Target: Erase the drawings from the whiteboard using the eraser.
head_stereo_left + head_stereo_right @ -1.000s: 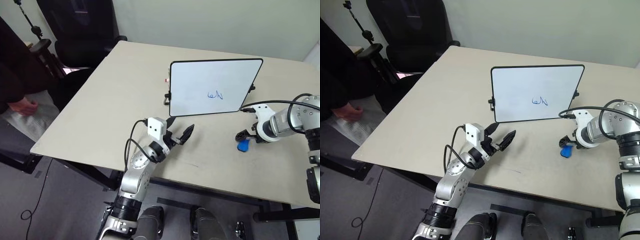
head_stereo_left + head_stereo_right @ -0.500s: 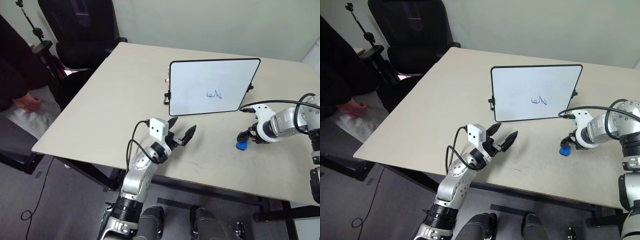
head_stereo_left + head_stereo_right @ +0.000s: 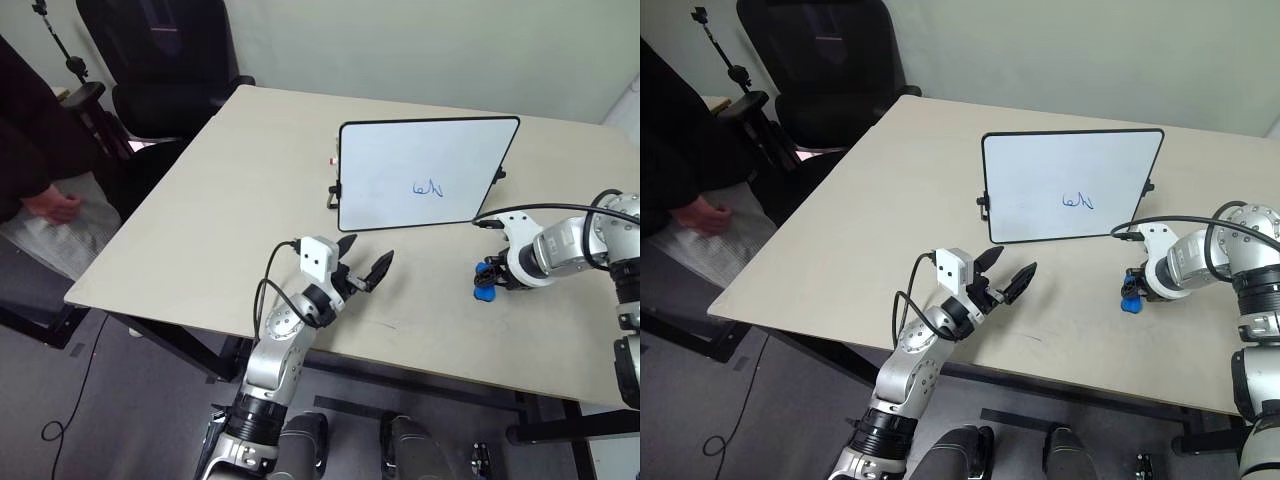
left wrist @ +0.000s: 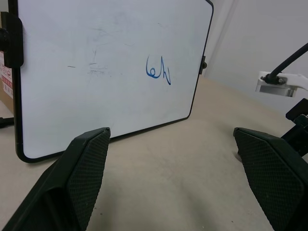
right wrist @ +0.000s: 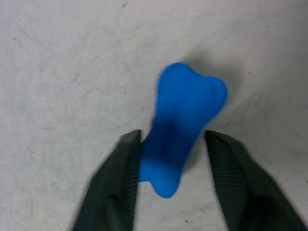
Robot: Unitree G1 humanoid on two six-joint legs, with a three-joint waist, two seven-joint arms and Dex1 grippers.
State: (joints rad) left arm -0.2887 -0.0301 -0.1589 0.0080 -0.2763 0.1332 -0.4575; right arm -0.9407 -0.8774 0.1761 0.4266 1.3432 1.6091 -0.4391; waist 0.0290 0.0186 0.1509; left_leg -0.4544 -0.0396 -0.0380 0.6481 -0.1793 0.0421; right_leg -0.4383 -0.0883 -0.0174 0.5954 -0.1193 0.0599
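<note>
Right wrist view shows the right gripper [image 5: 171, 159] pointing down with its fingers [image 5: 120, 173] narrowed around the eraser [image 5: 180, 122], one on each side of the blue block lying on the counter [image 3: 250, 200] — whether they press it I cannot tell. Beside it the whiteboard [image 3: 400, 165] stands upright, drawings [image 3: 428, 188] intact. Left gripper [image 3: 362, 262] hovers in front of the board, fingers spread wide, empty.

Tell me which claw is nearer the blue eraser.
Right. The right claw straddles the blue eraser on the table, one finger on each side of it. The left claw hovers open off to the left, in front of the whiteboard, well apart from the eraser.
</note>
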